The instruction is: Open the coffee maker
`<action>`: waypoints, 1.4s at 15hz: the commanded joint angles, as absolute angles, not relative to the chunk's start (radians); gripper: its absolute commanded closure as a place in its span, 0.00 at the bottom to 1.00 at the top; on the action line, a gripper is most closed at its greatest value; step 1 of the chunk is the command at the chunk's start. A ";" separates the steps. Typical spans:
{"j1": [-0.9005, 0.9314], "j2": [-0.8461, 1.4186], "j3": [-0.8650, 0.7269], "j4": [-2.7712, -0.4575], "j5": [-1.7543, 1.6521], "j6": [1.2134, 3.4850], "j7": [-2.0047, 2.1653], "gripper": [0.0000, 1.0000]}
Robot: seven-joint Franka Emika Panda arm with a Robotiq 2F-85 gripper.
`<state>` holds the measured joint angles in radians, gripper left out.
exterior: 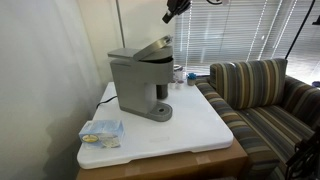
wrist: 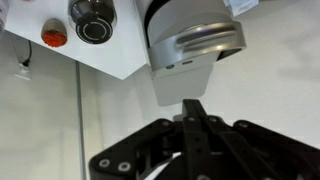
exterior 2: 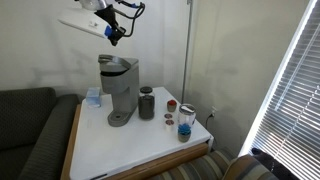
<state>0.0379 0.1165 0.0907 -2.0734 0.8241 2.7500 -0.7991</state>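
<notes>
The grey coffee maker stands on the white tabletop and shows in both exterior views. Its top lid is tilted up a little at the front. In the wrist view I see the machine from above. My gripper hangs in the air above and apart from the lid, also seen in an exterior view. In the wrist view its fingers are pressed together with nothing between them.
A dark cup, a red-lidded jar and a jar with blue contents stand beside the machine. A blue-white packet lies near the table corner. A striped couch borders the table.
</notes>
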 commanded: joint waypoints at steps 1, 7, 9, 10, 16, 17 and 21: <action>0.044 0.096 0.050 -2.131 0.717 2.810 -0.593 1.00; 0.032 0.088 0.017 -2.184 0.383 2.694 -0.151 1.00; 0.033 0.104 0.027 -2.162 0.334 2.622 -0.079 1.00; 0.033 0.114 0.034 -2.147 0.331 2.584 -0.071 1.00; 0.036 0.159 0.075 -2.083 0.369 2.483 -0.130 1.00; 0.036 0.169 0.081 -2.072 0.370 2.483 -0.141 1.00; 0.029 0.224 0.103 -2.012 0.379 2.495 -0.187 1.00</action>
